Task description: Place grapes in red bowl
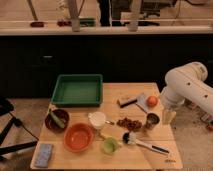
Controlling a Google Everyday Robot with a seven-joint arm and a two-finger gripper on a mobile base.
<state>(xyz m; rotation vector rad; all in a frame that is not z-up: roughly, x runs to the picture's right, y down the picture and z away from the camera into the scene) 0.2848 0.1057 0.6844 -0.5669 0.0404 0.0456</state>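
Counter [80, 161], read left to right. Task not done.

- Sponge [44, 154] lies at the near left corner. No hazard.
- Dark bowl [56, 120] holds something green and sits just left of and behind the red bowl. Risk: a release that overshoots to the left puts the grapes in the wrong bowl.
- Tray [77, 90] is far left, off any likely path.
- Red bowl [79, 137] is near left and looks empty.
- Mug [97, 120] and green cup [110, 145] stand between the red bowl and the grapes. Risk: a low carry leftward clips one and tips it. The carry should go high.
- Grapes [130, 123] lie on the counter right of centre, well apart from the red bowl. Brush [142, 142] has its head just in front of them. Risk: a loose bunch may shed fruit when lifted, and too hard a squeeze would crush it. A grasp set too near could catch the brush.
- Tin [152, 120] stands just right of the grapes, with an orange [152, 101] behind it. Risk: the tin is between gripper and grapes, so a straight sideways reach would knock it over.
- Gripper [169, 116] hangs at the right edge, beside the tin. I cannot tell how far open it is or whether it holds anything.
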